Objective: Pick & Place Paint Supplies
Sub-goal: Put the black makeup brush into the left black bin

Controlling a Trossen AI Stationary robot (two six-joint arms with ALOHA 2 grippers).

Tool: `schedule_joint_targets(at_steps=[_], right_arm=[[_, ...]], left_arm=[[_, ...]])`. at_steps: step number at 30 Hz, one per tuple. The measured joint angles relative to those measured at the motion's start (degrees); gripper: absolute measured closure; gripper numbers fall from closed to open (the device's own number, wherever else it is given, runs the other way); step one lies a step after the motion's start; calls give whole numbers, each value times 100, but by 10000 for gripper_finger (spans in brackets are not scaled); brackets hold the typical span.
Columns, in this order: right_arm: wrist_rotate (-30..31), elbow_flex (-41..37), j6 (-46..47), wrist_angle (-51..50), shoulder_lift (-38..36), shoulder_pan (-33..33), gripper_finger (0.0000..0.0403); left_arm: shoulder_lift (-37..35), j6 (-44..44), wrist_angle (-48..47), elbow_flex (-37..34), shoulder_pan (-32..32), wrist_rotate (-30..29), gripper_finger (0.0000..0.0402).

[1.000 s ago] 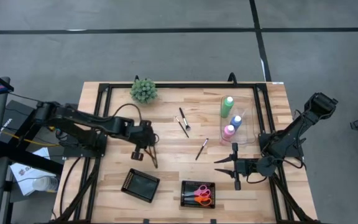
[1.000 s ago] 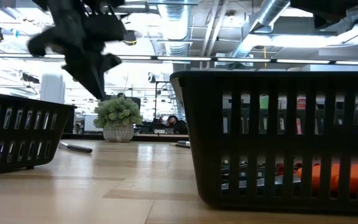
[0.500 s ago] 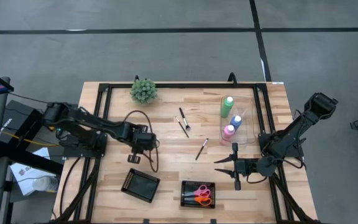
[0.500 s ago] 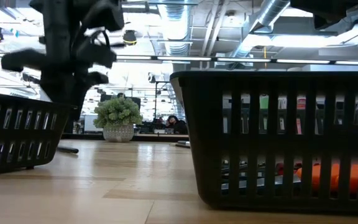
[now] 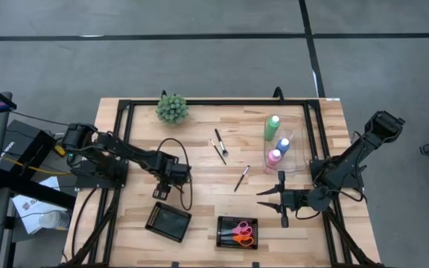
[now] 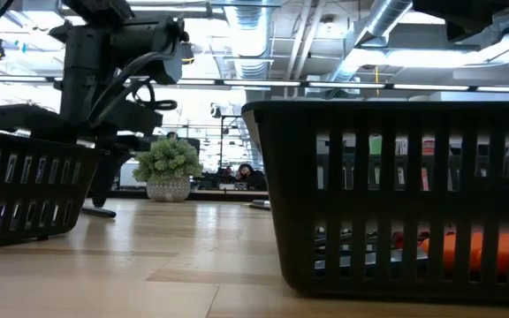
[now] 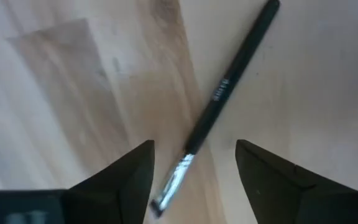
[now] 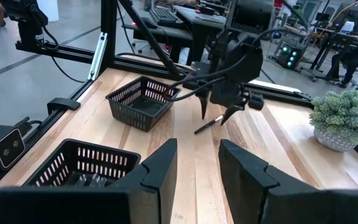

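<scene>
We see the left gripper [image 5: 176, 177] low over the table [image 5: 199, 212], fingers [image 7: 126, 180] spread, straddling a dark-handled brush [image 7: 219, 102] lying flat on bare wood. The empty black tray [image 5: 167, 221] sits at six o'clock from it, near the table's front edge. The right gripper [image 5: 269, 197], fingers parted and holding nothing, waits at three o'clock; a second tray [image 5: 237, 231] holds the scissors [image 5: 243, 233]. Three bottles [image 5: 276, 141] stand at two o'clock.
</scene>
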Motion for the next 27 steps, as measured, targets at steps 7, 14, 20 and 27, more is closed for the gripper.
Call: schedule_joint_targets(at_steps=[7,14,20,27], right_arm=[[0,0,0,0,0,1,294],[0,0,0,0,0,-1,294],[0,0,0,0,0,0,294],[0,0,0,-1,0,1,294]], left_arm=[[-46,-103,407,-387,-2,-26,230],[-42,-88,538,-431,-6,-24,336],[-38,8,593,-433,-9,-107,386],[-159,-36,617,-453,-11,-204,394]])
